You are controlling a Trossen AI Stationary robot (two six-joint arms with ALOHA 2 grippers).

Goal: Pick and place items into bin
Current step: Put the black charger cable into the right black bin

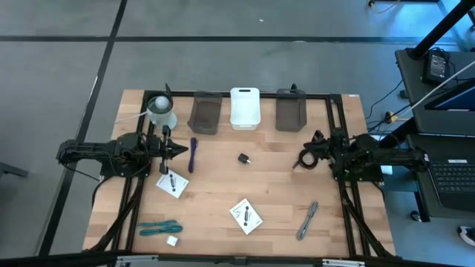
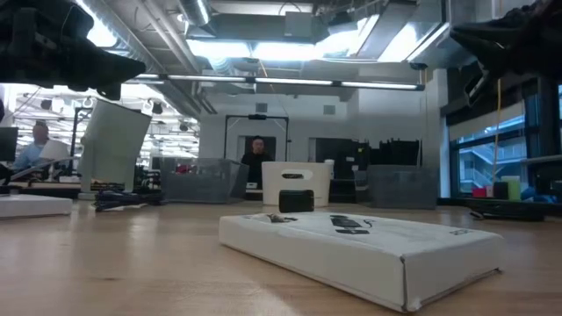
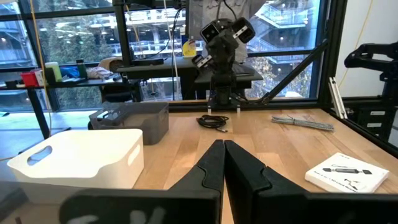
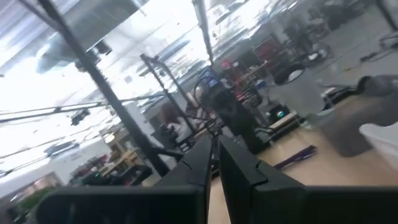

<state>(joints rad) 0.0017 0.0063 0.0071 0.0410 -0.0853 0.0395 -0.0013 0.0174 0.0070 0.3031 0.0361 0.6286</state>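
Observation:
Both grippers are shut and hover above the table, touching nothing. My left gripper (image 1: 179,150) (image 3: 224,157) is at the left side, beside the purple stick (image 1: 193,153) (image 4: 296,158). My right gripper (image 1: 302,158) (image 4: 214,155) is at the right side. Lying flat on the wood are a tiny black piece (image 1: 243,158) (image 3: 214,122), two white packets (image 1: 172,183) (image 1: 246,215) (image 2: 369,246) (image 3: 348,173), teal ties (image 1: 159,228), a tiny white cube (image 1: 171,240) and grey ties (image 1: 308,220) (image 3: 305,122).
Three bins stand along the far edge: a grey one (image 1: 205,113), a white one (image 1: 245,108) (image 2: 297,183) (image 3: 81,155) and another grey one (image 1: 291,110). A white cup-like cylinder (image 1: 161,111) stands at the far left. A black frame borders the table's sides.

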